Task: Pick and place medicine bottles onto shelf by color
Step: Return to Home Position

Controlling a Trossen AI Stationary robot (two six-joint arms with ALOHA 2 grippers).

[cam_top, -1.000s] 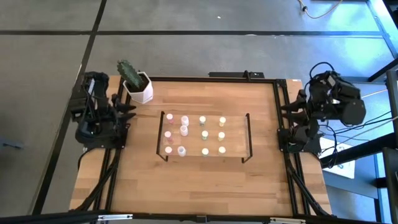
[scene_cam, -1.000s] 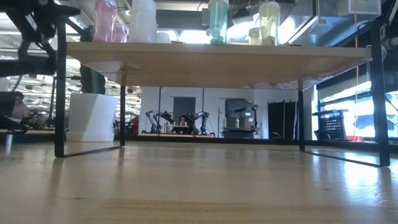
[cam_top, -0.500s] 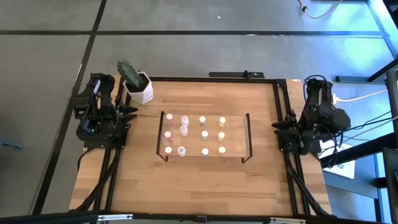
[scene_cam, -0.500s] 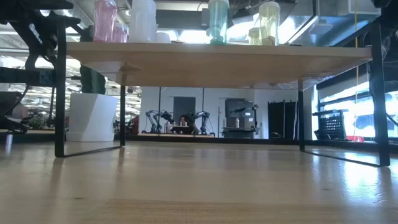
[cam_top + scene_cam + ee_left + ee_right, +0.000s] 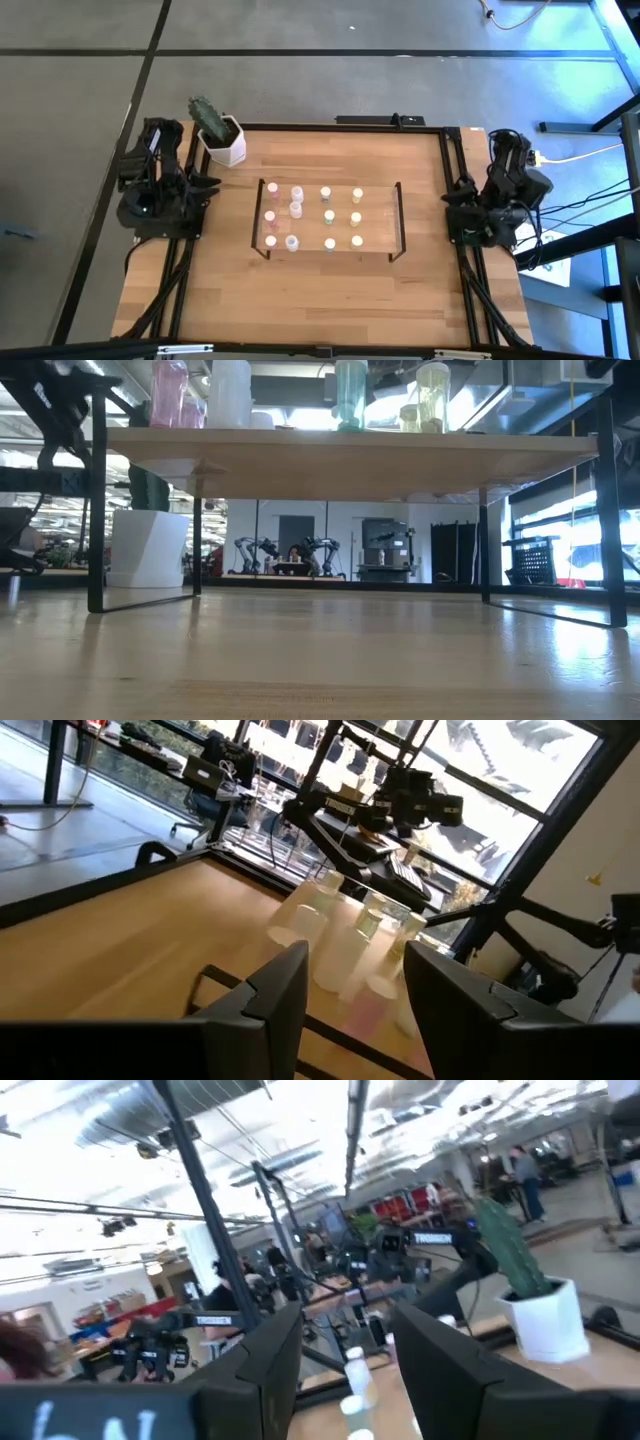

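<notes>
- Left gripper: sitting folded back at the table's left edge, fingers standing apart, carrying nothing.
- Right gripper: sitting at the table's right edge, fingers likewise parted and carrying nothing.
- Medicine bottles: all standing on the shelf at mid-table, pink ones at the left, pale white-green in the middle column, yellow at the right. None is showing on the bare tabletop.
- Risk, white group: two white bottles are standing just beside each other. A jolt to the shelf would likely be tipping one into the other.
- Risk, left arm: it is parking near the cactus pot at the far left corner. A wide swing while folding could be clipping the pot or its plant.
- Risk, shelf frame: either arm dragging low toward the centre could be catching a black end frame and shaking every bottle, since each is tiny and light-looking.
- Hard to make out: in the high view the caps are reading nearly alike, so the white-green and yellow columns are separating only faintly.
- Cut off: in the low view the bottles are being cropped at the upper edge, and only the shelf's underside and legs are showing whole.
- Hidden: whether every bottle is sitting fully upright is not resolving in any view.
</notes>
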